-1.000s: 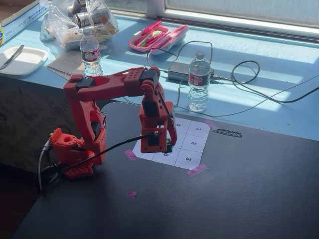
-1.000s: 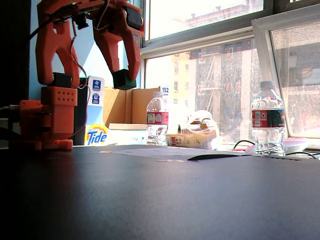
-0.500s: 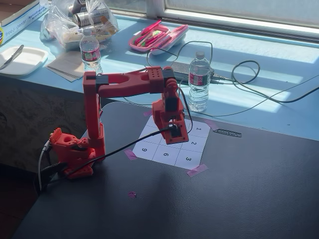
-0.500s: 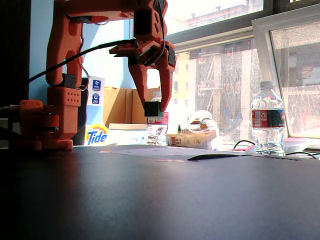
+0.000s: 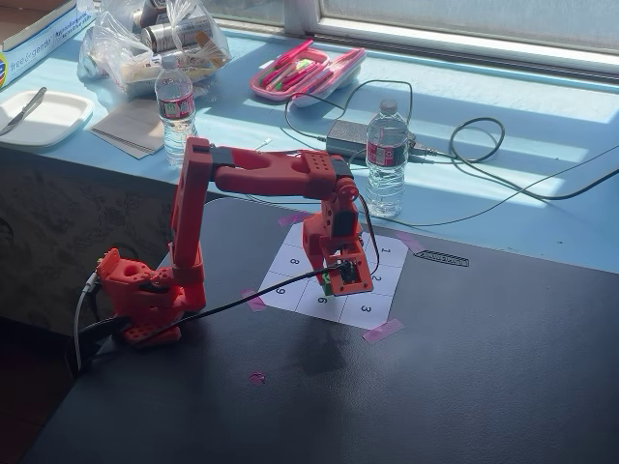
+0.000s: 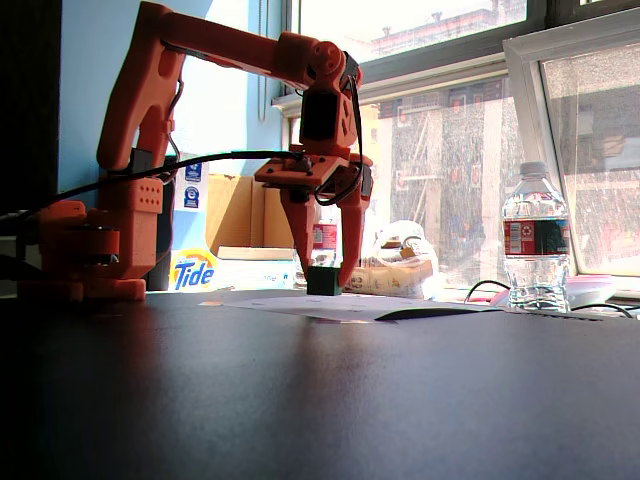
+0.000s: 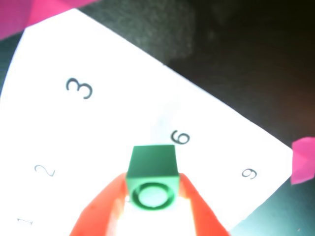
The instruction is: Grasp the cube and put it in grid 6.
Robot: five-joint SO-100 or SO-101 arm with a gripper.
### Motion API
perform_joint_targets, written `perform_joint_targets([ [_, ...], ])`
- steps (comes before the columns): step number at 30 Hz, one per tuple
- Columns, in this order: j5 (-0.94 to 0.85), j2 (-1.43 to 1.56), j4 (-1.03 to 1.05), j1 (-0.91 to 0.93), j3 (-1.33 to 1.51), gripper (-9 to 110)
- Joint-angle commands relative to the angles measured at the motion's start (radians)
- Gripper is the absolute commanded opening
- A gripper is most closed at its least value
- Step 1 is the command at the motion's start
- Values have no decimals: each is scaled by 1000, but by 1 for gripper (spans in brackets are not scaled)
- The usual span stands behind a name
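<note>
The green cube [image 7: 151, 164], dark ring on its upper face, sits between the two red fingers of my gripper [image 7: 151, 189], which is shut on it. In the wrist view it hangs over the white numbered sheet [image 7: 74, 132], right beside the "6" of grid 6 [image 7: 180, 137]. In a fixed view the gripper [image 5: 337, 285] points down over the sheet's near row, with the cube [image 5: 331, 287] by grid 6 [image 5: 319, 302]. In the low fixed view the cube [image 6: 322, 281] looks dark in the gripper [image 6: 323, 280], at or just above the sheet [image 6: 340, 305].
Two water bottles [image 5: 386, 159] [image 5: 175, 101], a pink pencil case [image 5: 307, 70], a power adapter [image 5: 348, 137] and cables lie on the blue ledge behind the sheet. Pink tape [image 5: 382, 331] holds the sheet's corners. The arm's base [image 5: 140, 300] stands left of the sheet.
The arm has reached out over the sheet and come down, carrying the cube from high near its base to just above the near row by the "6".
</note>
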Motion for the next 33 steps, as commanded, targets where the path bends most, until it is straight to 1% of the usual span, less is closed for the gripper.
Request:
perform_joint_targets([
  [1, -20, 38, -2, -2, -2, 3],
  [3, -51, 58, 8, -8, -2, 23],
  [4, -52, 71, 14, -8, -2, 27],
  [12, -77, 143, 61, 2, -2, 34],
  [14, -84, 176, 83, 18, -17, 31],
  [20, -89, 308, 210, 121, -160, 2],
  [21, -92, 328, 245, 147, -201, 0],
  [24, -110, 370, 322, 218, -293, 0],
  [27, -140, 434, 341, 301, -299, 0],
  [29, -164, 476, 339, 365, -275, 0],
  [33, -218, 580, 270, 509, -146, 0],
])
